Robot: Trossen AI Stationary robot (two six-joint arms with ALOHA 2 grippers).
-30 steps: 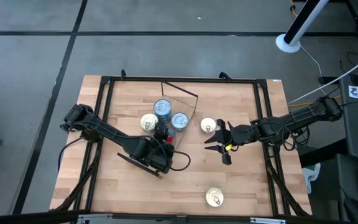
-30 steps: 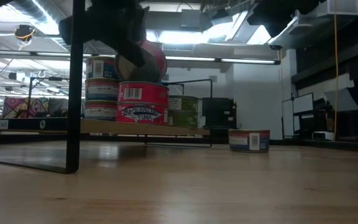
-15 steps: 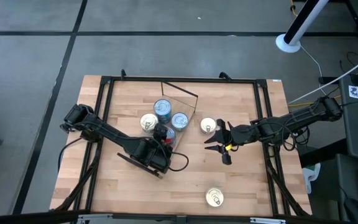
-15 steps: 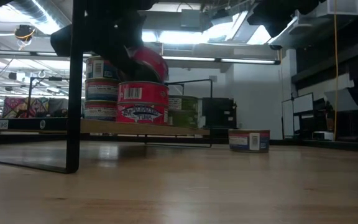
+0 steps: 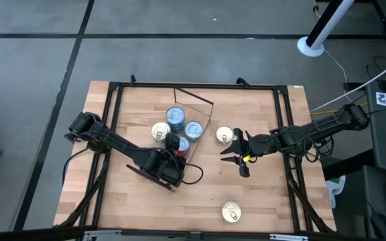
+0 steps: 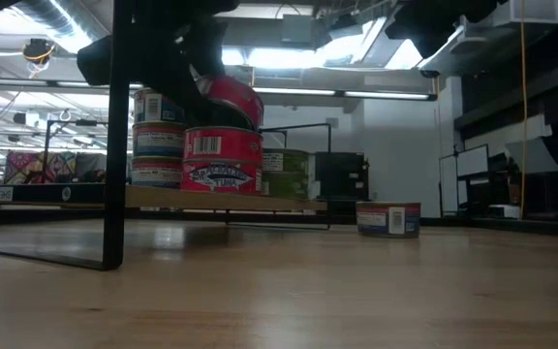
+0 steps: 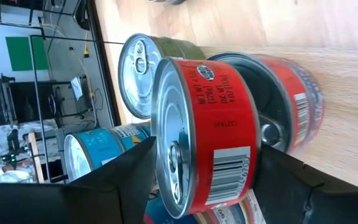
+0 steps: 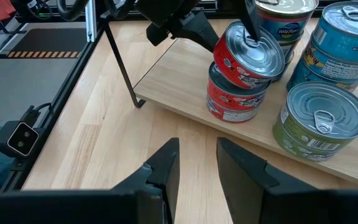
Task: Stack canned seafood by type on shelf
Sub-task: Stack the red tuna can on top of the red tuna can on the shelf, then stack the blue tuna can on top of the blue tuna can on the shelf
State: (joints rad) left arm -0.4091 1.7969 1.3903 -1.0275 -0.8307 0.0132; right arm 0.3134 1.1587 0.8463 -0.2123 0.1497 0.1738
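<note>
On the shelf (image 8: 185, 93) a red-labelled can (image 8: 247, 59) lies tilted on top of a second red can (image 8: 235, 102), its lower edge on that can's lid. My left gripper (image 7: 205, 151) is open around the tilted can, one finger (image 7: 123, 180) by its lid and the other (image 7: 291, 180) by its bottom. Blue cans (image 8: 347, 43) and a green-labelled can (image 8: 322, 121) stand on the shelf beside them. My right gripper (image 8: 197, 152) hangs open over the table near the shelf's right side, with nothing between its fingers. My left gripper comes slanting down from the table's left, with the tilted red can (image 7: 222, 112) between its fingers. The fingers stand right at the can's lid and bottom; whether they touch it I cannot tell. The can's lower edge (image 6: 248, 121) rests on the red can beneath.
A gold-lidded can (image 5: 225, 136) stands on the table just left of my right gripper (image 5: 236, 155), and another (image 5: 231, 212) near the table's front edge. Dark shelf frame bars (image 6: 116, 136) rise at the near left. Bare tabletop lies in front of the shelf.
My left gripper has sunk slightly with the upper red can. The can has come down from just above the lower red can and now sits tilted on it. My right arm has kept still.
</note>
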